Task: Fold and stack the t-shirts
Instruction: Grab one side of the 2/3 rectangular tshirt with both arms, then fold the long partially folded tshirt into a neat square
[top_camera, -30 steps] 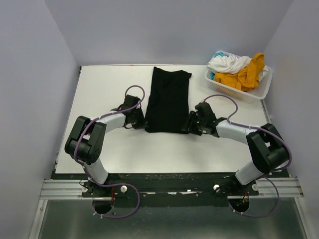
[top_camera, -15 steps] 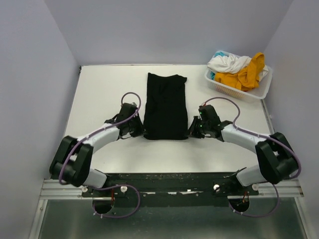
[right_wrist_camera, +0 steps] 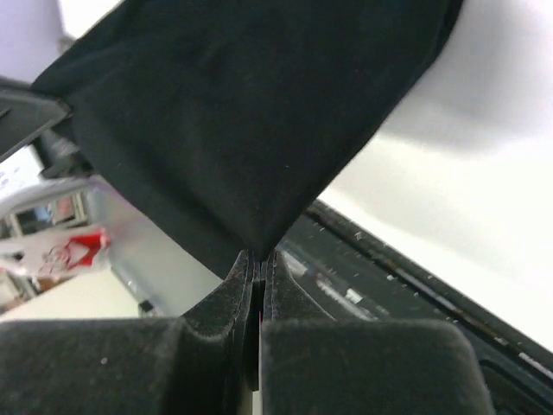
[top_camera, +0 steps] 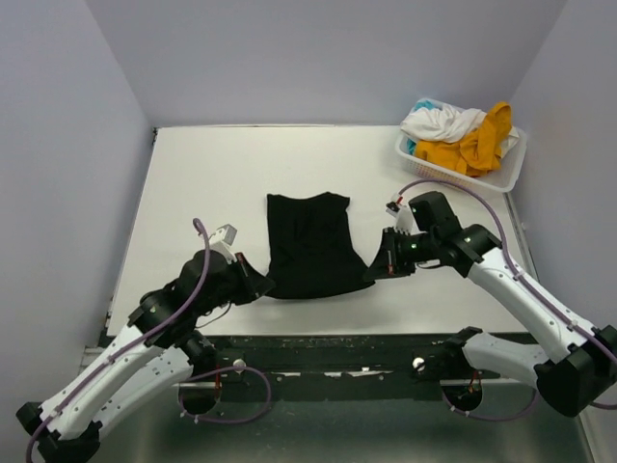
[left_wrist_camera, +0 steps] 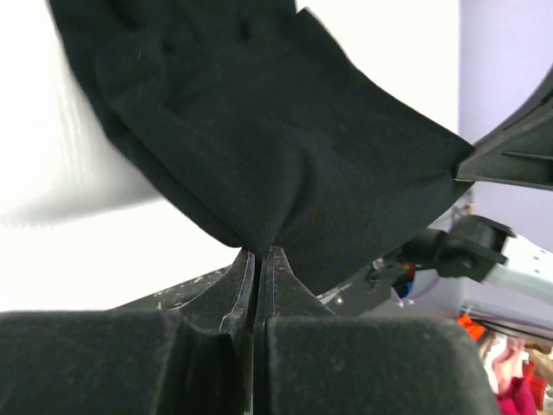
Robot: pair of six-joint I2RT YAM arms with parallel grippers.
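— Both arms have drawn back toward our bases since a second ago. The black t-shirt [top_camera: 310,246] has come with them and now lies nearer the front edge of the table [top_camera: 193,183].
— How are we holding it?
— We have the left gripper [top_camera: 258,283] pinched tight on the near-left corner and the right gripper [top_camera: 376,270] clamped on the near-right one. In each wrist view our fingers meet, with black cloth rising from between them.
— Can we read any writing?
— We make out only a red-and-white shape [right_wrist_camera: 73,251] in the right wrist view, too blurred to read.
— And the other shirts?
— The white t-shirt [top_camera: 439,122] and mustard-yellow t-shirt [top_camera: 477,145] are heaped in the basket [top_camera: 511,174] at the far right. The teal t-shirt [top_camera: 413,147] is mostly buried beneath them.
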